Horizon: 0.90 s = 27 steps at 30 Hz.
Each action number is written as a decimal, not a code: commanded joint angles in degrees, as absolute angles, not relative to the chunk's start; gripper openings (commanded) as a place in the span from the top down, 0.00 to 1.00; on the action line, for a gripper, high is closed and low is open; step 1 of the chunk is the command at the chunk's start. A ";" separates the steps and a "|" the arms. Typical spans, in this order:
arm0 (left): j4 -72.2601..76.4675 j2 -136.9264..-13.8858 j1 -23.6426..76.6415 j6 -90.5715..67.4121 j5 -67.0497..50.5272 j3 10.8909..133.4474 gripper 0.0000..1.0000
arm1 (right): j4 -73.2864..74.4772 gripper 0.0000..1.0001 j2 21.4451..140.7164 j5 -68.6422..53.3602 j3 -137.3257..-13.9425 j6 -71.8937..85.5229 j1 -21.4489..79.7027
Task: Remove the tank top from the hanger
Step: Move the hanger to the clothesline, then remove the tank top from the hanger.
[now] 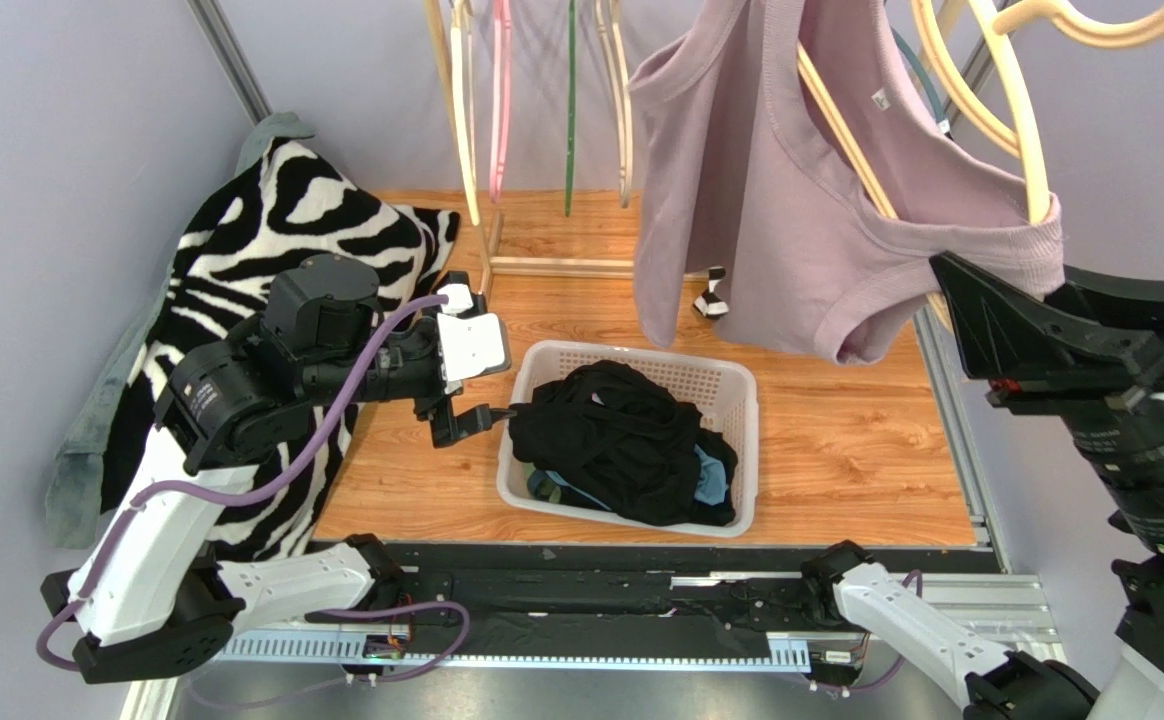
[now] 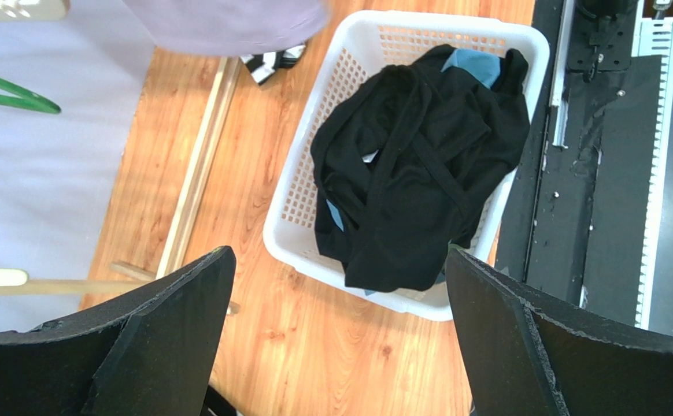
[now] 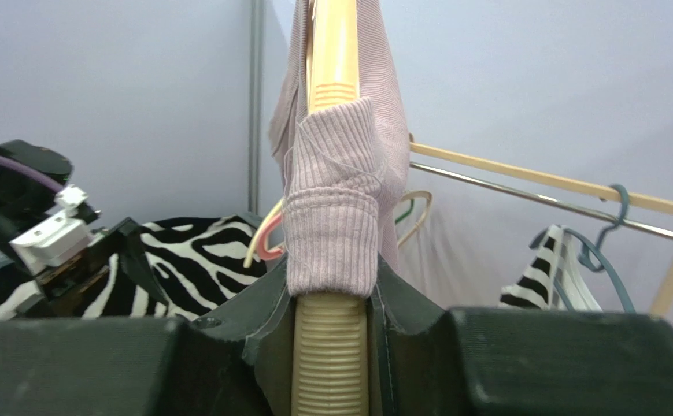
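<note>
The lilac ribbed tank top hangs on a cream hanger at the upper right. My right gripper is shut on the hanger's ribbed arm. The top's strap is draped over that arm just above the jaws. My left gripper is open and empty, high over the wood floor at the left side of the white basket. Its fingers stand wide apart. The top's hem shows at the upper edge of the left wrist view.
A white basket holding black and blue clothes sits mid-floor. A zebra-print garment hangs at the left. A wooden rack with several hangers stands at the back. A black rail runs along the near edge.
</note>
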<state>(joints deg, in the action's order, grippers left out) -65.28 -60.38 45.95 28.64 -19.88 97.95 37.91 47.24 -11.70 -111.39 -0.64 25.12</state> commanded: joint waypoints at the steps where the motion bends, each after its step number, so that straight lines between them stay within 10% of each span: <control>1: -61.97 -58.10 45.00 27.25 -21.10 97.65 0.01 | 39.98 1.00 51.42 -18.98 -112.42 0.18 25.40; 27: -66.97 -59.24 44.21 38.06 -16.78 110.92 0.01 | 58.27 1.00 43.33 -44.65 -88.51 -17.84 25.40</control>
